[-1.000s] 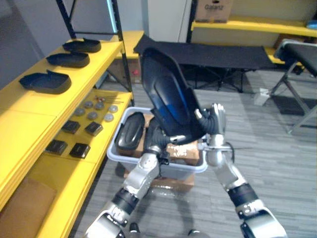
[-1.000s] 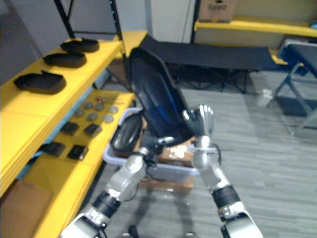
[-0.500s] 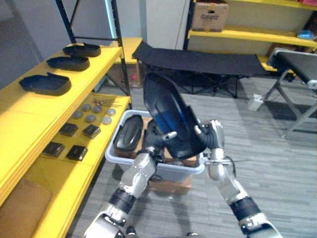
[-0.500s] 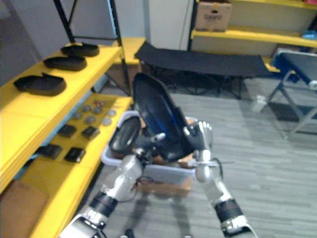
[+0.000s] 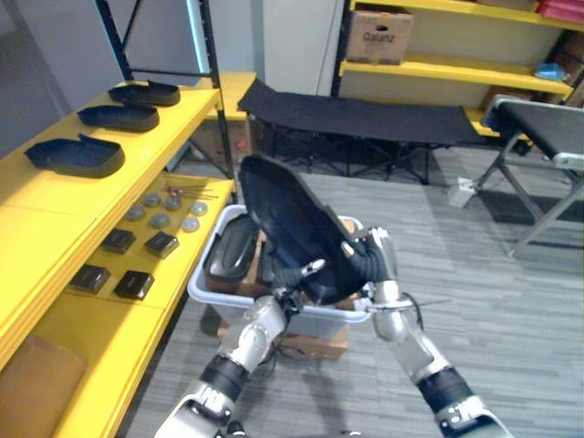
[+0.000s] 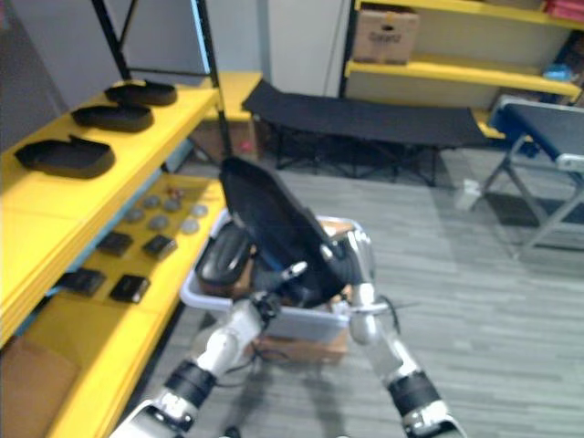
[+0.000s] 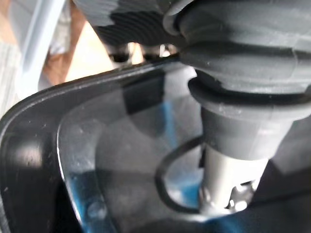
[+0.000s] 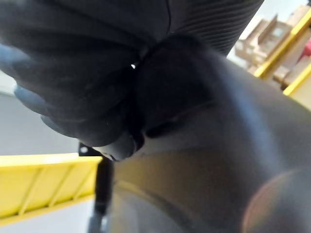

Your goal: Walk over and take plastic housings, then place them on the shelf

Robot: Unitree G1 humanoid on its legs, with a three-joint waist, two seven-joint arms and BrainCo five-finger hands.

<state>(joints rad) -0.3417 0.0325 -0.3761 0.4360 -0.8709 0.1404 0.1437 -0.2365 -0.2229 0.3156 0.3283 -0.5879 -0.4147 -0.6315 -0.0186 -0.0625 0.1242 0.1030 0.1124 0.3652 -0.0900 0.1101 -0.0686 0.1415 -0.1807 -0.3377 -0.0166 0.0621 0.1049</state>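
A large glossy black plastic housing (image 5: 287, 224) hangs tilted above a grey bin (image 5: 205, 290), held between both hands. My left hand (image 5: 290, 278) grips its lower edge from below, with the thumb (image 7: 228, 160) pressed on the shiny inner face (image 7: 97, 155). On the housing's right edge my right hand (image 5: 374, 260) has its fingers curled round the rim, and that hand (image 8: 87, 97) lies tight against the dark shell (image 8: 204, 160). A second black housing (image 5: 228, 251) lies in the bin. Three more housings (image 5: 73, 155) (image 5: 123, 116) (image 5: 146, 92) sit in a row on the yellow shelf top (image 5: 55, 196) to the left.
The lower yellow shelf level holds small black blocks and grey discs (image 5: 137, 246). The bin rests on a cardboard box (image 5: 310, 345). A black folding cot (image 5: 365, 114) stands behind, with more yellow racking and a carton (image 5: 376, 36) beyond. Grey floor lies open to the right.
The housing has come lower and lies flatter, closer to the bin. My left hand's fingers have curled in on it. The camera has lifted a little.
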